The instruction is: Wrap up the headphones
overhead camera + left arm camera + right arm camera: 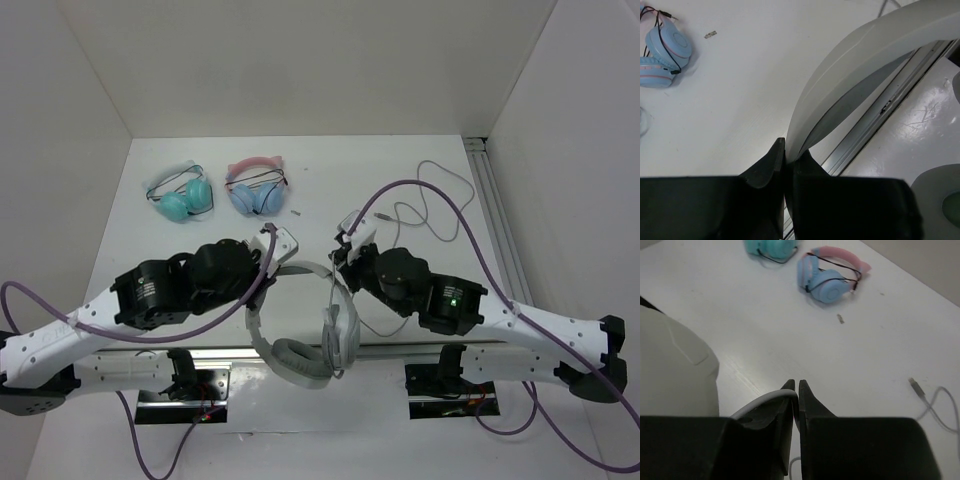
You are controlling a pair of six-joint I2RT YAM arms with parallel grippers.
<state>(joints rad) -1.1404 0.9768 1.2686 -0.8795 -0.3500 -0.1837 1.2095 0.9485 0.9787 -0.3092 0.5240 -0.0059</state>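
Left tool point(790, 150) clamps the likely-stiff headband point(850, 75) of the large light-grey over-ear headphones point(298, 362); right tool point(796, 385) pinches their limp thin cable point(765, 401).

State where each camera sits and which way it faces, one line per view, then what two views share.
Top external: above and behind, looking down at the table; both arms, left gripper, right gripper and headphones show.
Left wrist: on the left arm, looking along its fingers, clamped on the headband.
Right wrist: on the right arm, looking across the table past its shut fingers.
Shared: both wrist views show the pink-banded pair.
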